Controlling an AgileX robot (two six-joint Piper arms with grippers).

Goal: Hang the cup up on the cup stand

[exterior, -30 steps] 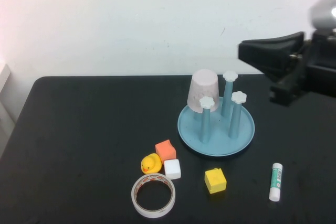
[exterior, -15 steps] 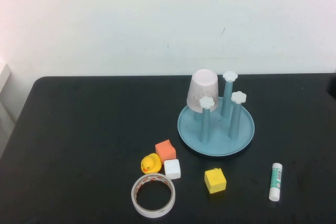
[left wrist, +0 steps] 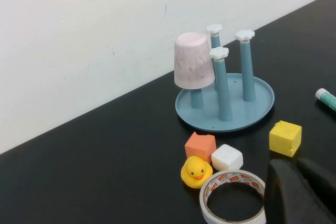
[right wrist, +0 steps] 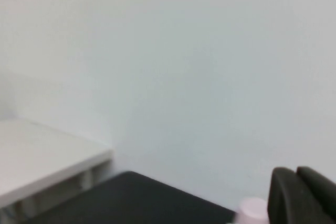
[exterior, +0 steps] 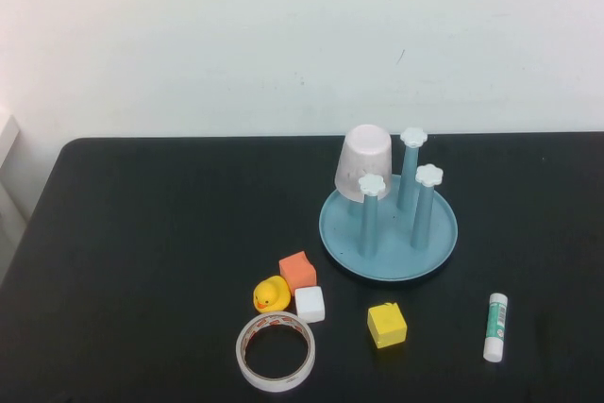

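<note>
The pale pink cup sits upside down over the back left peg of the cup stand, a light-blue dish with blue pegs topped by white flower caps. The left wrist view shows the cup on the stand too. Neither gripper appears in the high view. My left gripper is shut and empty, well above the table. My right gripper is shut and empty, facing the white wall, with the top of the cup just beside its fingers in that view.
In front of the stand lie an orange block, a yellow duck, a white block, a white tape ring, a yellow block and a glue stick. The black table ends at a white wall.
The right arm, seen at the right edge a second ago, has drawn out of the high view. The cup stays on its peg.
</note>
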